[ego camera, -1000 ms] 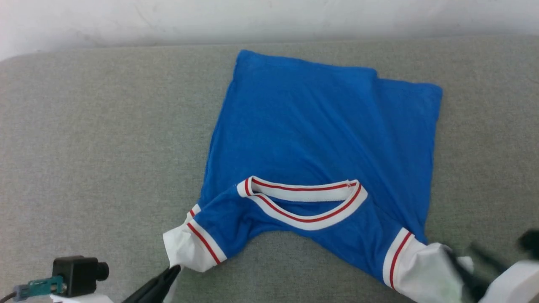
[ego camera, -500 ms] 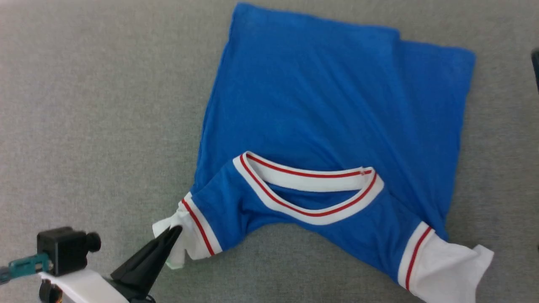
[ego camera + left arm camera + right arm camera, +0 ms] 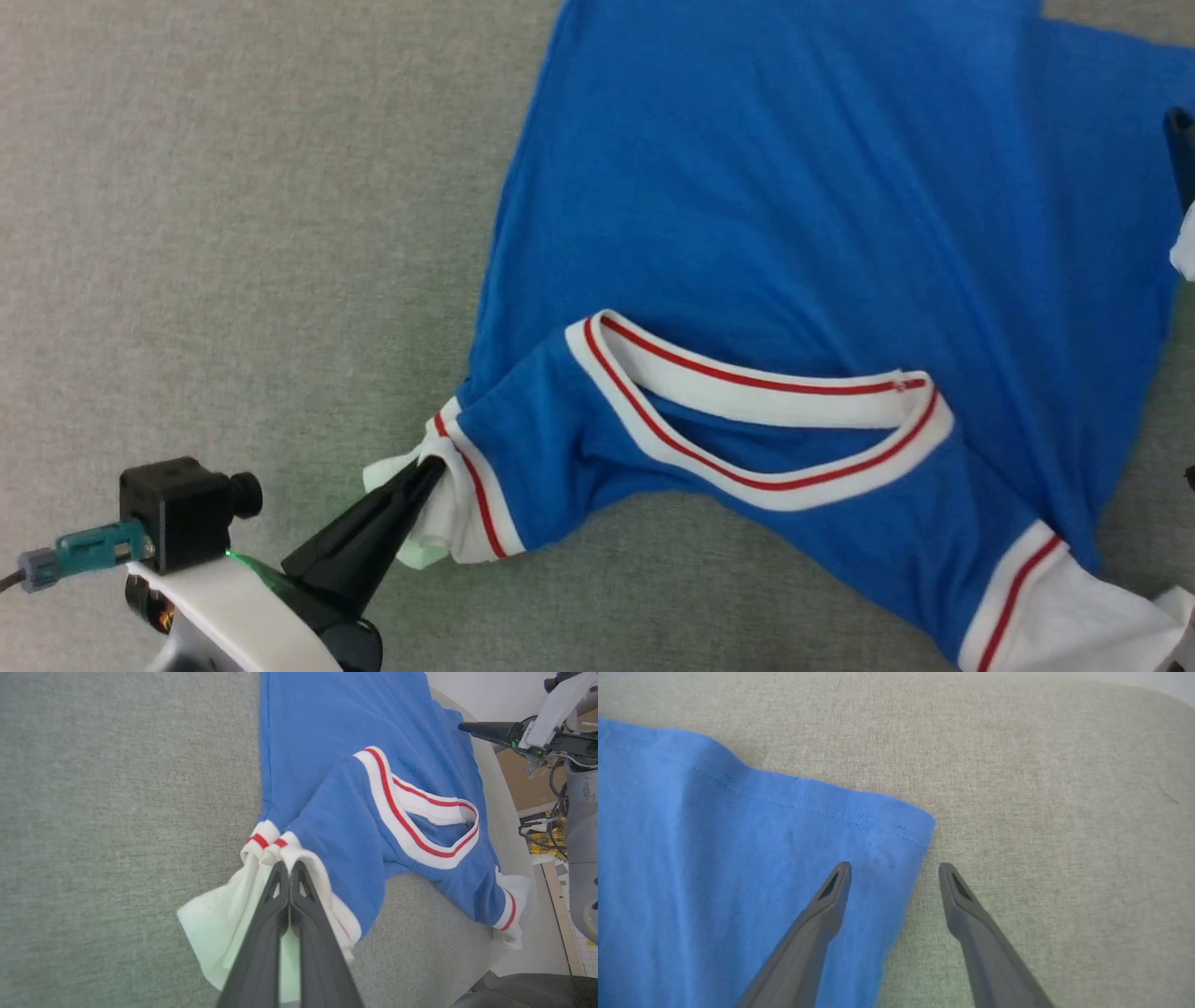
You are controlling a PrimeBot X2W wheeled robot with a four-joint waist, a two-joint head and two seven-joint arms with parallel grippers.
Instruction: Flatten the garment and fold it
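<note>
Blue garment hem corner on grey cushion

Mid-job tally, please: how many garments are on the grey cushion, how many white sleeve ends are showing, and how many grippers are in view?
Garment: 1
White sleeve ends: 2, one pinched, one lying free
Grippers: 2, left gripper shut on the sleeve end, right gripper open by a hem corner
Total: 5
</note>
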